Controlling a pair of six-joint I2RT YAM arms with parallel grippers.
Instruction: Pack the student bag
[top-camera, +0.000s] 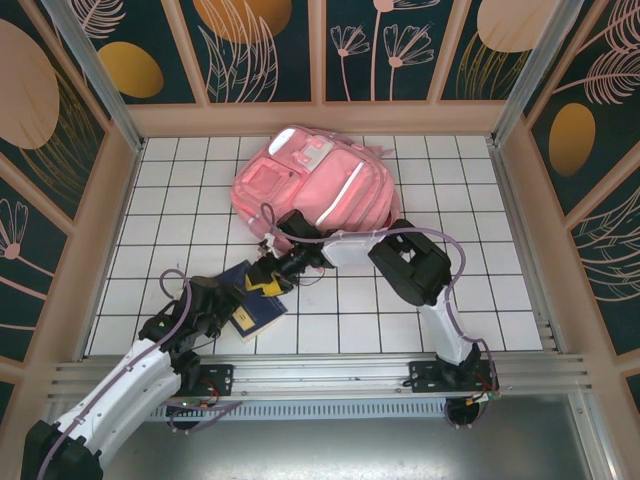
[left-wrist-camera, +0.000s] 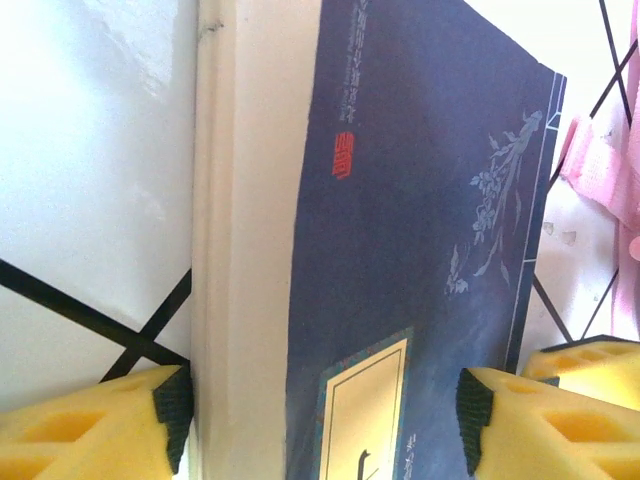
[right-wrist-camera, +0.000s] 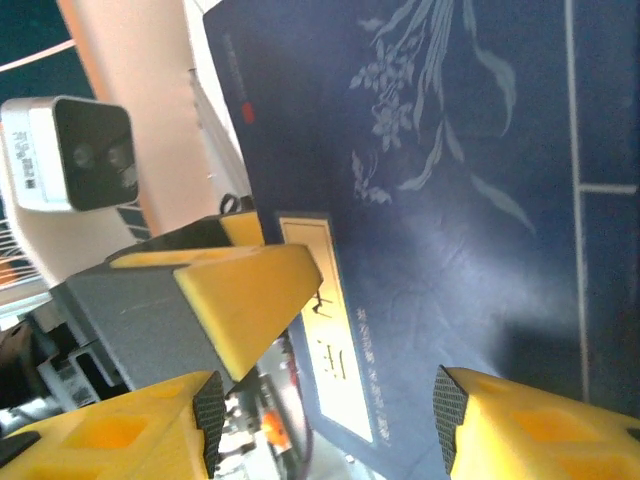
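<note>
**Book straddled on the left, bag flat at the back**

Left end effector (top-camera: 230, 312) is at the near-left of the desk (top-camera: 420, 320). Its fingers (left-wrist-camera: 90, 430) straddle the blue book's page edge, one pad outside it and one over the cover. We cannot tell whether the pads are biting or just sitting alongside, so we won't call it a grip.

Right end effector (top-camera: 270, 278) hovers over the book's far edge, pointing at the cover face. In its wrist view the pads stand well apart with the book's cover between them, but they are not closed on it.

The student bag (top-camera: 320, 185) lies on the desk at back centre, front pockets up, just beyond the right end effector. A pink strap (left-wrist-camera: 605, 170) trails near the book's far corner. From overhead we can't tell whether the main compartment is open.

Handling, our read:
- The bag is soft fabric, likely light and floppy. It will probably slump and drag rather than slide as one piece.
- The mouth probably won't stay open unaided, so one arm should hold it.
- We'd grab a strap or the seam at the top edge. The flat panel offers nothing to pinch.
- The bag isn't fragile, but loose straps could snag the fingers.

Count:
- 1 bag
- 1 book
- 2 arms
- 2 end effectors
</note>
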